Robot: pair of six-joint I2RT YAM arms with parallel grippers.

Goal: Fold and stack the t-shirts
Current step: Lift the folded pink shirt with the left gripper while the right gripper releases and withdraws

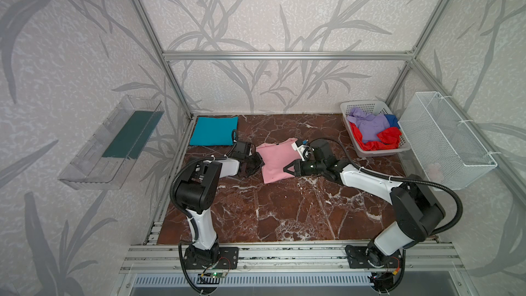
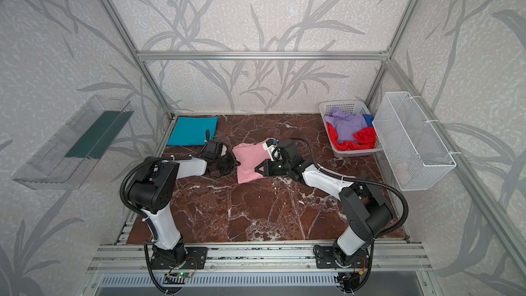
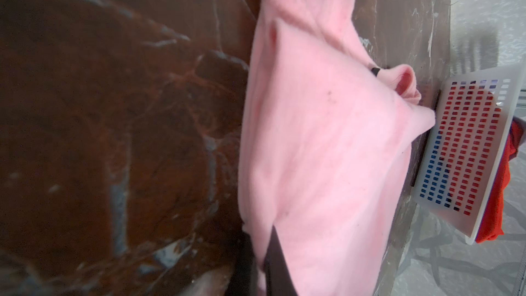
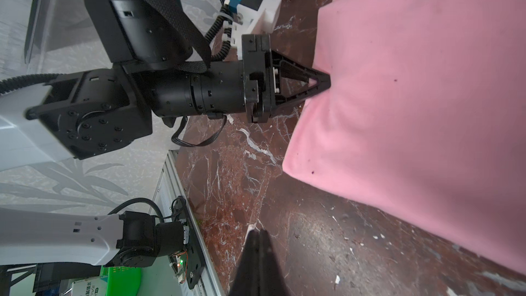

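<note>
The pink t-shirt (image 1: pixel 274 163) lies half folded in the middle of the surface (image 1: pixel 284 217). The left claw (image 4: pixel 324 84) is clenched on its side edge. The right claw (image 1: pixel 285 169) is squeezed shut on nothing, just beside the shirt's other side. A folded teal t-shirt (image 1: pixel 213 130) lies in the far left corner. More shirts sit in the white basket (image 1: pixel 348 108). The cloth looks soft and slippy. If the left claw pulls fast, the small pinch may slip, or drag the whole shirt and spoil the fold. The shut right claw could bump and bunch it.
</note>
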